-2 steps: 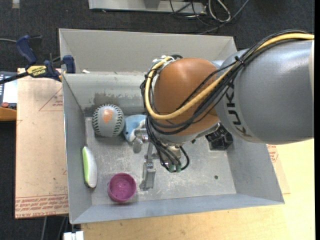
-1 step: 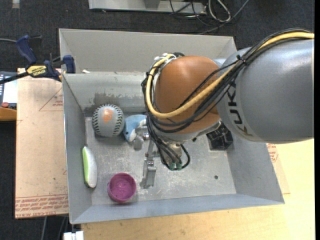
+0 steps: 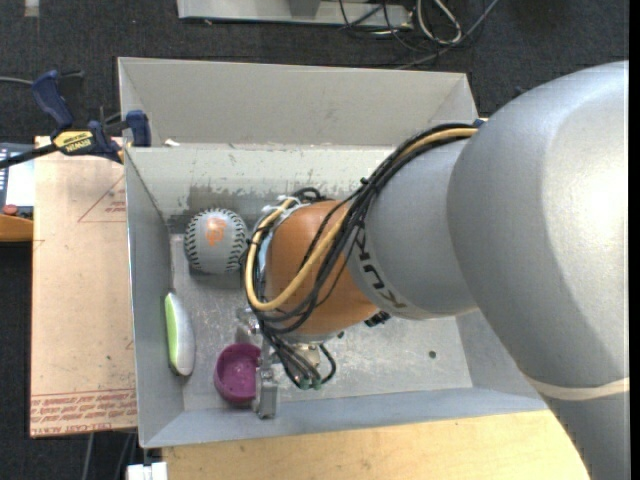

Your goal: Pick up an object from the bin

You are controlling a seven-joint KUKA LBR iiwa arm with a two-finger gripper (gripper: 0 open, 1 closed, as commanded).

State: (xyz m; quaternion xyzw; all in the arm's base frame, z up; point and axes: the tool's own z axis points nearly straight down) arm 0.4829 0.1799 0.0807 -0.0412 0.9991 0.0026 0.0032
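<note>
Camera view, claw beside round purple cup

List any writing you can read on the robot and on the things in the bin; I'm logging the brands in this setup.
"KU": dark letters on the grey arm, next to its orange cover; the rest of the word is hidden.
Baseball: no writing to be seen.
Purple cup: none.
White and green oblong thing: none.
</note>
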